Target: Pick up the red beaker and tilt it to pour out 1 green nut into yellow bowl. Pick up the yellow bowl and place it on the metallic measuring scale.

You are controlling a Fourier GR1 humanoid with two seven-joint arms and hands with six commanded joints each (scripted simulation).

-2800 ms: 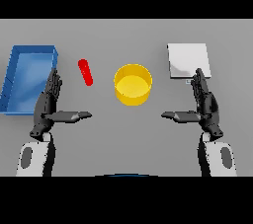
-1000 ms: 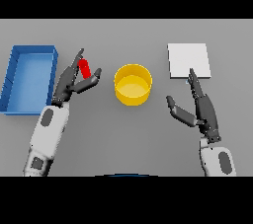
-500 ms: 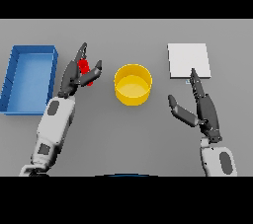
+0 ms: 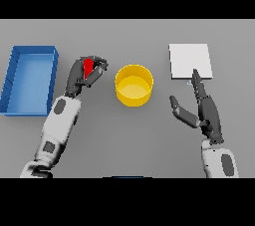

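Fingers of left hand [image 4: 82, 76] now curled round red beaker [image 4: 88, 67] (left of yellow bowl [image 4: 134, 86]) | right hand [image 4: 203, 109] held open, near scale [image 4: 190, 61]

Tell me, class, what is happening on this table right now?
The robot's left hand has its fingers curled round the red beaker, just left of the yellow bowl. Nothing has been poured yet by the look of it. The right hand is open near the metallic measuring scale, which is bare. A blue tray sits at the far left.
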